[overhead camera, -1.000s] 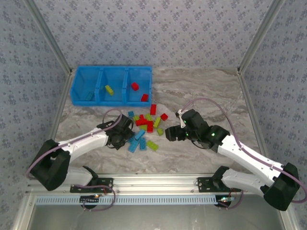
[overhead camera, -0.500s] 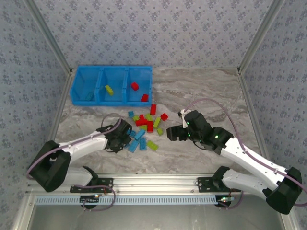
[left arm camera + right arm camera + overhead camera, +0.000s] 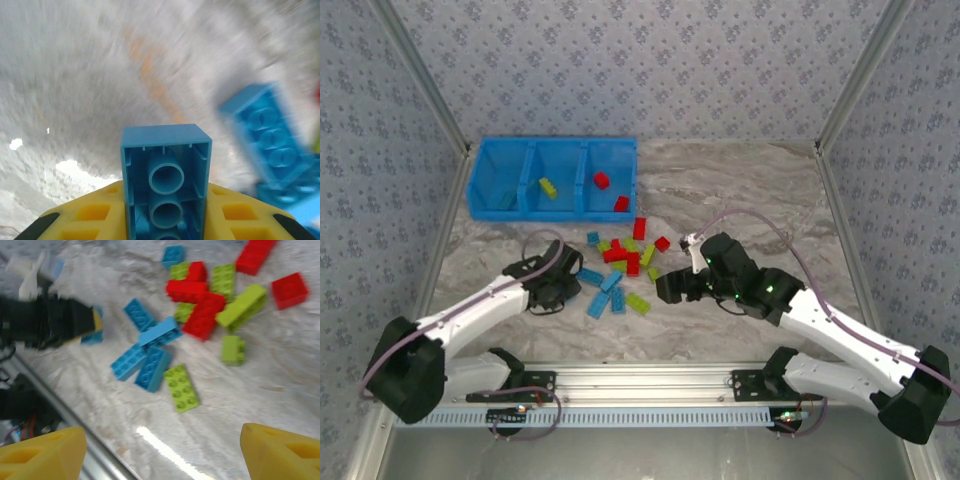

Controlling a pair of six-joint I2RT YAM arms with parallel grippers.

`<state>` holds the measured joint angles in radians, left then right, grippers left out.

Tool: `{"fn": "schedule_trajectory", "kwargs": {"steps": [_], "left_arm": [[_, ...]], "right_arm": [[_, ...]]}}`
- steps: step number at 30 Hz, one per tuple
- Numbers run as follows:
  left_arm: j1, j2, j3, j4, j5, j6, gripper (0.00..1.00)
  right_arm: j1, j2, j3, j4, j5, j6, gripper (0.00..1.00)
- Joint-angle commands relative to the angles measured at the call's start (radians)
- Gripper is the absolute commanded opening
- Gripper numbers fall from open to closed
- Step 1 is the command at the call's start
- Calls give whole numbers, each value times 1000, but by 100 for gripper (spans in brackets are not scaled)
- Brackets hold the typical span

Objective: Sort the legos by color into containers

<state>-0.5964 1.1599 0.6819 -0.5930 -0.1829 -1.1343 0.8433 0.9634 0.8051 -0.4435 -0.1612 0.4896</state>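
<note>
The left claw [image 3: 567, 280] is closed on a blue brick [image 3: 166, 170], gripped by its two long sides between the yellow pads. The brick's hollow underside faces the wrist camera and its long axis runs straight out along the fingers. The background there is smeared, so I cannot tell how high the brick hangs above the surface [image 3: 740, 190]. From above, this claw sits at the left edge of the loose legos [image 3: 625, 262]. The tray [image 3: 475, 185] lies beyond it, toward the far wall and a little to the left. The left compartment [image 3: 498, 175], which holds what looks like a blue piece, is the end nearest this arm, so the carry probably goes forward and slightly left. The middle compartment holds a lime brick and the right one two red ones. The right claw [image 3: 668, 288] hovers wide open and empty on the other side of the pile, its fingertips [image 3: 42, 455] spread, with a lime brick [image 3: 182, 388] lying just ahead of it.
</note>
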Motion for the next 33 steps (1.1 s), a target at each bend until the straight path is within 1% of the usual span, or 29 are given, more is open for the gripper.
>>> {"fn": "schedule_trajectory", "kwargs": {"steps": [1, 3, 5, 8, 11, 15, 19, 20, 22, 24, 27, 30, 33], "left_arm": [[91, -63, 191, -55, -136, 180, 30], [186, -42, 283, -17, -160, 256, 30], [282, 28, 396, 6, -187, 326, 30], [378, 176, 546, 59, -231, 489, 32], [469, 332, 674, 94, -216, 575, 30], [597, 547, 883, 42, -52, 602, 28], [673, 733, 1048, -27, 88, 641, 28], [687, 776, 1082, -45, 130, 643, 30], [704, 835, 1116, -63, 184, 642, 37], [714, 866, 1129, -68, 200, 641, 46], [715, 848, 1115, -54, 225, 636, 52], [715, 777, 1069, -19, 259, 603, 54], [715, 662, 990, -4, 250, 548, 53]], "right_arm": [[17, -12, 56, 32, -49, -13, 84], [16, -12, 79, 20, 2, -5, 84], [15, -14, 92, 8, 46, 8, 84], [14, -27, 80, 11, 85, 40, 84], [16, -55, 59, -1, 101, 74, 84], [16, -114, 44, -57, 124, 83, 84], [15, -181, 40, -113, 161, 89, 84], [16, -195, 36, -121, 167, 93, 84], [16, -218, 28, -130, 180, 102, 84], [15, -230, 28, -139, 188, 109, 84], [16, -229, 28, -144, 193, 114, 84], [15, -225, 15, -118, 203, 122, 85], [15, -210, 1, -88, 207, 130, 85]]}}
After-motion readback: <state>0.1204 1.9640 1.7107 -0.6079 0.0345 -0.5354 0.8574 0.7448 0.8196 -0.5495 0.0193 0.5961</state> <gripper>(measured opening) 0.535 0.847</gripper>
